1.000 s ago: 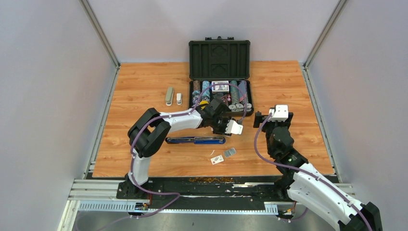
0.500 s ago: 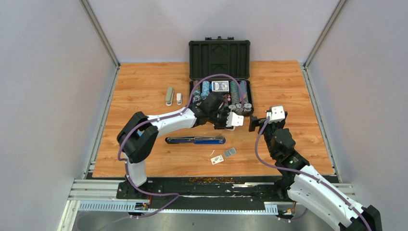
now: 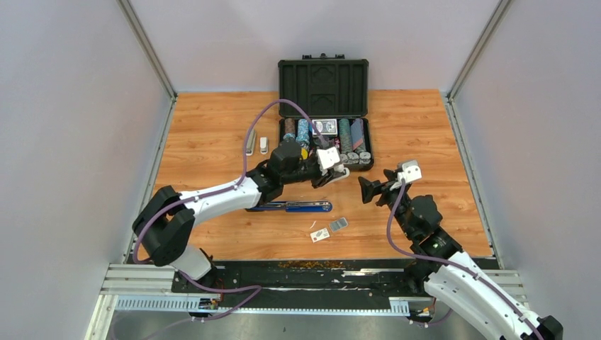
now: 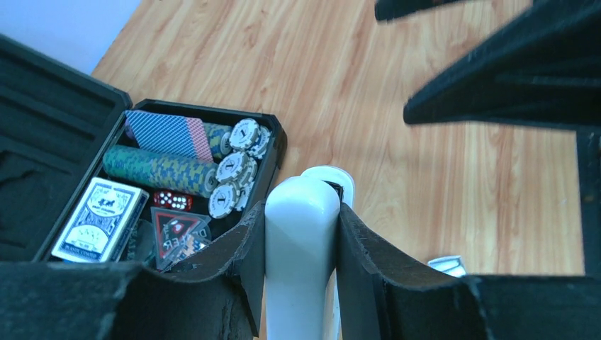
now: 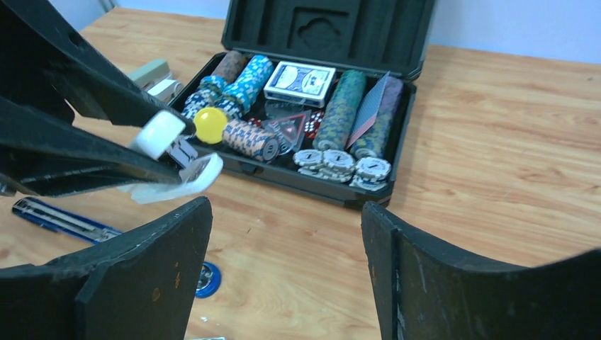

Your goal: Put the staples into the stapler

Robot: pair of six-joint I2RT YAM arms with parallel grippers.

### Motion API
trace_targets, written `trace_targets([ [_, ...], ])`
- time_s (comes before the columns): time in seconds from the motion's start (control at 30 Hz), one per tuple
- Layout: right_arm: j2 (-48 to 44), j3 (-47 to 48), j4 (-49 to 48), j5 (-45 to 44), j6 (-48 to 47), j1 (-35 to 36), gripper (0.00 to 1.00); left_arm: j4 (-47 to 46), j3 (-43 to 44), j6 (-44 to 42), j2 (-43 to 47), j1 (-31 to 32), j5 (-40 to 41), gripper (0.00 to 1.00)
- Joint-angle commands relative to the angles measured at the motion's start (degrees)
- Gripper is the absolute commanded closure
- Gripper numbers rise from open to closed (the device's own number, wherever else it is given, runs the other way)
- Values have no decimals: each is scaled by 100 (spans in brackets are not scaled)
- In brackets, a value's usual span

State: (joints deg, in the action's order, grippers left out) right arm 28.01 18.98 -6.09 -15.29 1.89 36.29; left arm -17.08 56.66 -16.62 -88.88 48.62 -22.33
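At the left claw (image 4: pixel 303 216): clenched on a white stapler (image 5: pixel 193 176), fingers pinching its sides. It is likely the stapler the task names.
Hold: in the air just near of the open case (image 3: pixel 324 81), nose turned right toward the other arm; likely being offered across.
Opposite, the right claw (image 5: pixel 287 212): released, fingers spread wide with nothing between, facing the white stapler from the right — seemingly ready to receive it.
Blue stapler: lying lengthwise on the surface (image 3: pixel 205 134), near of the left claw; apparently opened out flat.
Task's staples (image 3: pixel 339 224): on the surface just right and near of the blue stapler's right end, untouched, beside a small white box (image 3: pixel 320 234).
Far left: olive stapler (image 3: pixel 249 142), right beside a small white one.
Hidden: the left arm covers the blue stapler's left end from above; whether its rail holds anything is too small to tell; the left wrist view cuts the white stapler off at the bottom edge.
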Motion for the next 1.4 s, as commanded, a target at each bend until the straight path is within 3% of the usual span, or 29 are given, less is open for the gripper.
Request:
trace_targets([
  [0.0, 108, 208, 166, 489, 591, -20, 24, -1471, -329, 1285, 525, -8, 310, 94],
  [0.2, 284, 267, -17, 794, 956, -19, 30, -2122, -811, 1973, 739, -11, 207, 94],
  [0.53, 791, 268, -736, 1359, 1436, -22, 38, -2308, -1148, 2147, 746, -10, 317, 94],
  [1.03, 931, 7, -1442, 1200, 2061, -17, 42, -2514, -1289, 2219, 695, 48, 341, 94],
  [1.2, 1122, -63, -1452, 666, 2524, -17, 51, -2707, -1362, 2199, 736, 116, 167, 94],
  [1.37, 1409, -58, -1660, 728, 2759, -17, 55, -2839, -1438, 2139, 804, 155, 91, 94],
])
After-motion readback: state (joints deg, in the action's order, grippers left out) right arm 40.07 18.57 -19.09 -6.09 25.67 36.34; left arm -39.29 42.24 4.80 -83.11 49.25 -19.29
